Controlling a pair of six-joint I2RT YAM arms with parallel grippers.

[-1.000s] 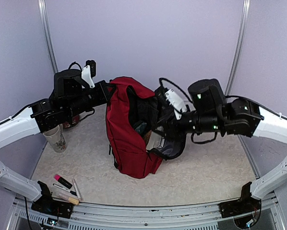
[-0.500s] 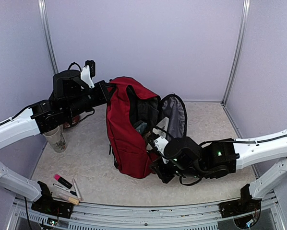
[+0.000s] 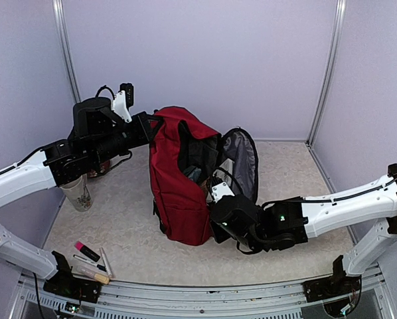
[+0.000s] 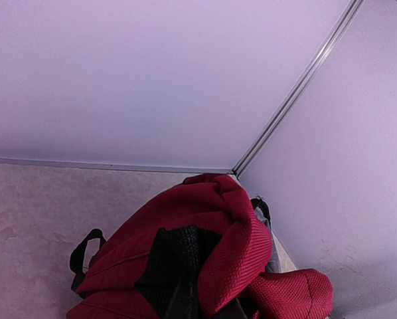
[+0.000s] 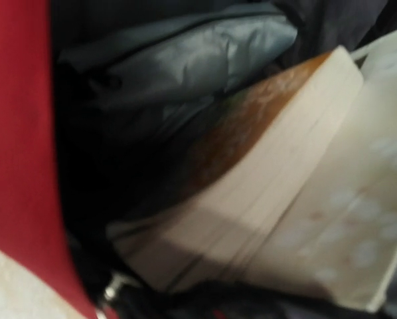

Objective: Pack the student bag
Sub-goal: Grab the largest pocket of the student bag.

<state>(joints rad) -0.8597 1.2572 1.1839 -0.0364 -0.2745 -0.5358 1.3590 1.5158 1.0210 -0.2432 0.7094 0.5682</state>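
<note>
Student bag (image 3: pixel 178 179) upright mid-surface (image 3: pixel 119 219), main flap open rightward, left fingers (image 3: pixel 152 126) against its top, grip hidden, right fingers (image 3: pixel 216 222) low at its opening, spread untellable, book (image 5: pixel 265 179) inside

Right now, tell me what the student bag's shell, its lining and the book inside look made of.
student bag: shell of dark red coarse woven fabric, matte; the weave grain shows.
lining: probably thin grey synthetic cloth; smooth, slight sheen.
book: paper; cream page edges stacked. Orange-brown cover, likely card.
</note>
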